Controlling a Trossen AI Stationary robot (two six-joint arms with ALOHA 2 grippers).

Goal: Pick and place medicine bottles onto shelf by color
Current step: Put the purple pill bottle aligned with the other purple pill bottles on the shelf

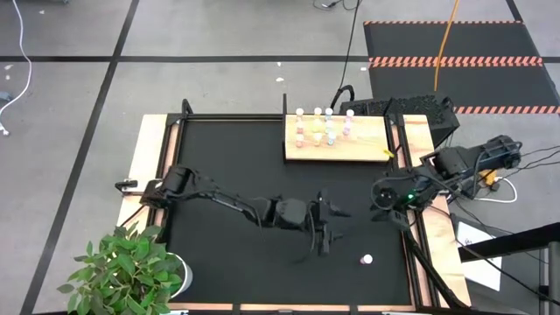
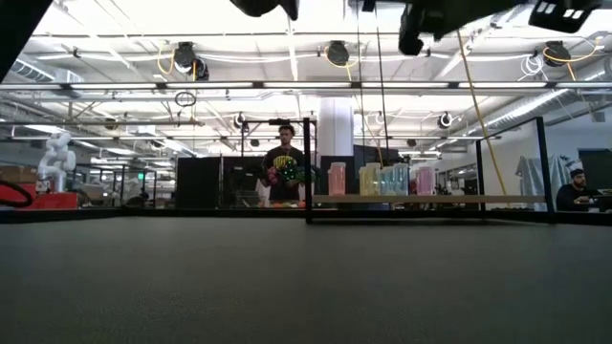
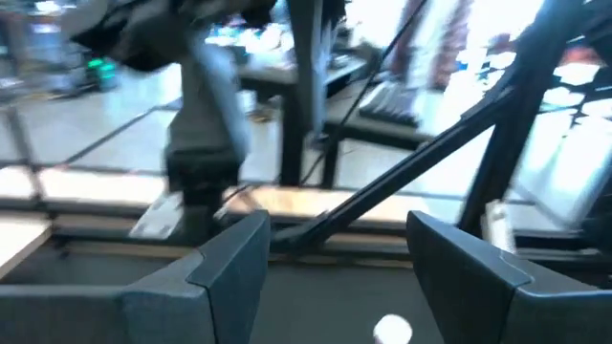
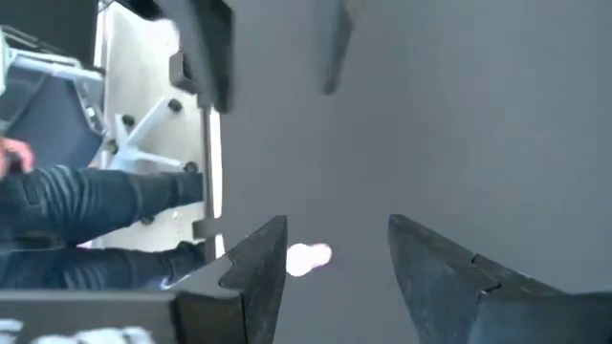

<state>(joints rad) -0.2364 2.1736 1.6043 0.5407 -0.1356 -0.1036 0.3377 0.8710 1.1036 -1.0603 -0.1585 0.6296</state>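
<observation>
High view: green leafy potted plant [image 1: 131, 271] at the black mat's [image 1: 227, 157] near corner, well left of the left gripper [image 1: 331, 225], fingers apart and empty. Just beyond it lies one white-capped pink medicine bottle [image 1: 367, 260]. Right gripper [image 1: 378, 194], fingers also apart, hangs near the light wooden shelf [image 1: 367, 140] bearing pastel bottles [image 1: 322, 129]. No writing is legible.

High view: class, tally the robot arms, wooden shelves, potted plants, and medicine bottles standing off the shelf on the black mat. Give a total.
Robot arms: 2 (left arm, right arm)
Wooden shelf: 1
Potted plant: 1
Loose bottle on the mat: 1
Total: 5
</observation>
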